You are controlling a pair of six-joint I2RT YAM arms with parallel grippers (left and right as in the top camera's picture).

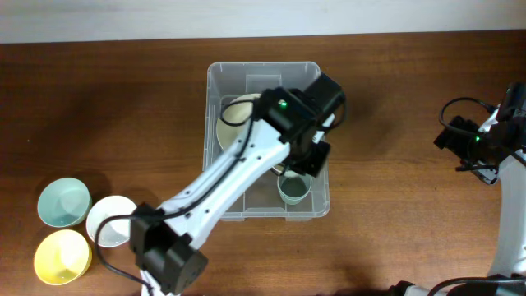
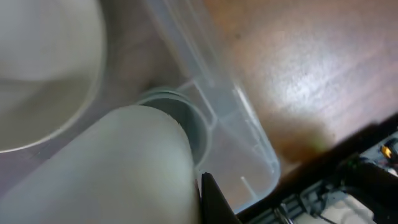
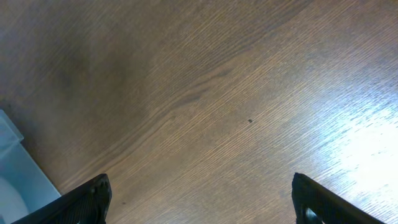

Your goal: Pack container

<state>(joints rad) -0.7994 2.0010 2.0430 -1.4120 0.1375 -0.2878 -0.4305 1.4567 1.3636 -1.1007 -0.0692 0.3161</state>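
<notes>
1. Container [image 1: 263,67] sits middle of the desk [image 1: 411,214], green cup [image 1: 293,189] in its near-right corner.
2. Left pincer [image 1: 306,160] is down inside over that cup; it's gripping something white.
3. Right pincer [image 3: 205,202] is far right, spread wide, empty.
4. Mid-packing, I'd say: next, let go, lift clear, fetch 1 of 3 bowls [image 1: 111,220] near left.

a: what colour is the counter [image 1: 99,107]?
b: warm brown, streaked with fine darker wood grain, paler where the light glares.
a: and the container [image 1: 263,67]?
b: clear, colourless plastic. inside it sit a cream bowl [image 1: 234,123] and a small grey-green bowl [image 1: 293,189].
a: the ones out on the counter?
b: a mint bowl [image 1: 63,202], a white bowl [image 1: 107,215] and a yellow bowl [image 1: 61,256], all plain, no pattern.
a: the robot?
b: the left arm [image 1: 238,177] is white with black joints and a green light [image 1: 282,104]. the right fingers [image 3: 81,202] are black.
</notes>
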